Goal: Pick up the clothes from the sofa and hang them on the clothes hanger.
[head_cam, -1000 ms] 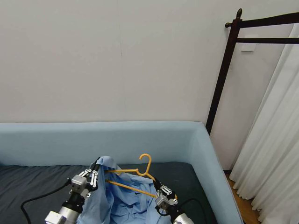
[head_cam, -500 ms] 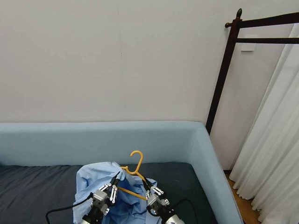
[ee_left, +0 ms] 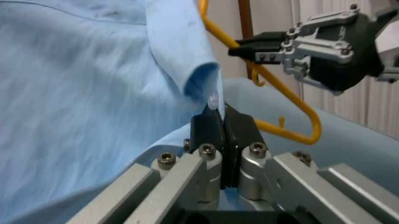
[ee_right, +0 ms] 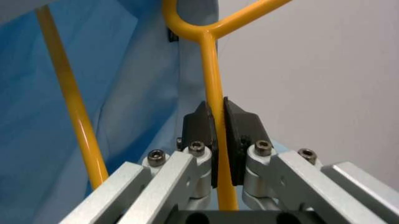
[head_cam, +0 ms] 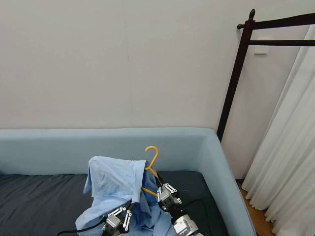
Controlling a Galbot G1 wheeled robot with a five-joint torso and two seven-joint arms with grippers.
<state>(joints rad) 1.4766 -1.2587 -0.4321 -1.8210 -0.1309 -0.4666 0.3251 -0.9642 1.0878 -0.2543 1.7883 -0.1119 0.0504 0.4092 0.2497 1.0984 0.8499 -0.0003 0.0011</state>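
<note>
We have the blue shirt lifted off the light blue sofa, draped over the orange hanger above the dark seat. The right pincer is pressed together on the hanger's thin rod just below the fork of its neck. The left pincer is pinching a folded edge of the shirt, near a small button.

We see 3 risks from here. First, most of the cloth seems to sit on 1 side of the hanger, so a tilt or a jolt could let it slide off onto the sofa. Second, the rod is narrow and smooth between the right pads, and the shirt's uneven weight could turn it in the grip and swing the hook away from where we want it. Third, if the 2 arms move apart, the left pinch could drag the shirt off its shoulder or lose the edge. The dark wooden rack stands well apart, up and to our right, so the load has far to travel.
</note>
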